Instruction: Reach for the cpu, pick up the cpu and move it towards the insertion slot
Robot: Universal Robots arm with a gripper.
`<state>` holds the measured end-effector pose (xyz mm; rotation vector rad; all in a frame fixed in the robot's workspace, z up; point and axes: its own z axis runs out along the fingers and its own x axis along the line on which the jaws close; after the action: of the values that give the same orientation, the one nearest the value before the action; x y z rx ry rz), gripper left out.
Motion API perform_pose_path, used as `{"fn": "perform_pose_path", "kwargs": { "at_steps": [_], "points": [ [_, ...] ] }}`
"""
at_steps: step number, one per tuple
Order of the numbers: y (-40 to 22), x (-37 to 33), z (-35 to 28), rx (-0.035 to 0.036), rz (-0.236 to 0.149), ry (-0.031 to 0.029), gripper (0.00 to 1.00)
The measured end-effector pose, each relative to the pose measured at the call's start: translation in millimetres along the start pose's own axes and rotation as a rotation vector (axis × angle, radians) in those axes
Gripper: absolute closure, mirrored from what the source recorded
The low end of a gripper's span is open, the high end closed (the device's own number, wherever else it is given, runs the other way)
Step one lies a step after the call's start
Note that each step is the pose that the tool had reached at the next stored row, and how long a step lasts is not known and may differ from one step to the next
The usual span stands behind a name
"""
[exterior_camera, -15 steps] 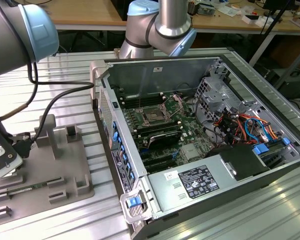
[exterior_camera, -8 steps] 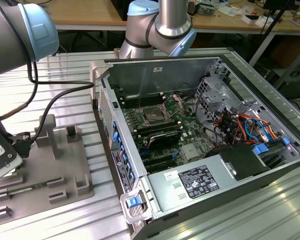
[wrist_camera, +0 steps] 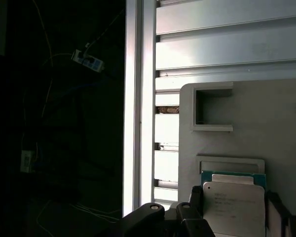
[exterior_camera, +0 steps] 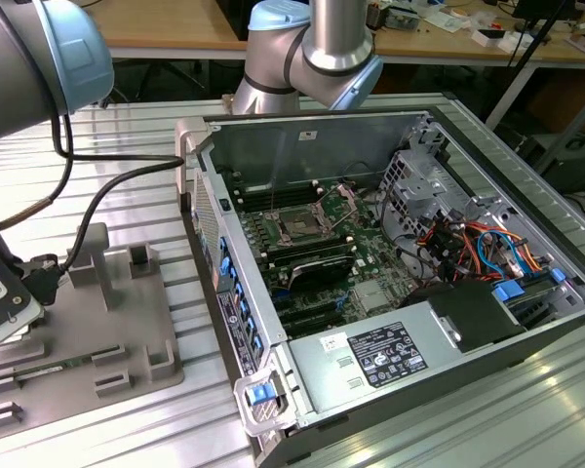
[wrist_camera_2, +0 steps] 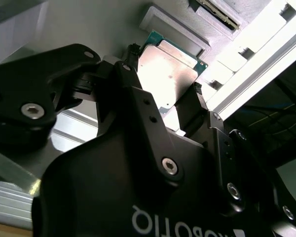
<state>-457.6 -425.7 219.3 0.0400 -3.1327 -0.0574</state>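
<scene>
Straddling the cpu (wrist_camera_2: 171, 69), the gripper (wrist_camera_2: 165, 74) has its two dark fingers (wrist_camera_2: 197, 98) drawn in to the chip's width. In both wrist views one finger lies against each of two opposite edges of the silvery lid, so I judge it closed on the chip and holding nothing else. The cpu (wrist_camera: 234, 210) lies flat between them, its thin green rim showing along one side, over the grey plastic tray (wrist_camera: 281, 123) and near that tray's small square recess (wrist_camera: 213, 106). Whether the chip has left the tray's surface I cannot tell. In the exterior view the arm (exterior_camera: 331, 39) bends down to the tray (exterior_camera: 127, 322) at that view's left edge, on the slatted metal table (exterior_camera: 146, 127). The insertion slot (exterior_camera: 302, 222), with its shiny frame and dark centre, sits on the green board inside the open computer case (exterior_camera: 312, 132), well apart from the tray toward that view's right. By my reading the reach is done and the grasp is made or all but made, while the carry across to the slot is not yet begun.
</scene>
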Motion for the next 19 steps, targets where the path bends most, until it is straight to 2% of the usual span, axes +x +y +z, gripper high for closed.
{"fn": "perform_pose_path", "kwargs": {
  "at_steps": [4, 9, 19],
  "points": [
    [0.2, 0.1, -5.7, 0.0001, 0.000, 0.0001, 0.45],
    [0.3, 0.1, -9.8, 0.0001, 0.000, 0.0000, 0.45],
    [0.4, 0.1, -11.2, 0.0002, 0.000, 0.0002, 0.45]
  ]
}}
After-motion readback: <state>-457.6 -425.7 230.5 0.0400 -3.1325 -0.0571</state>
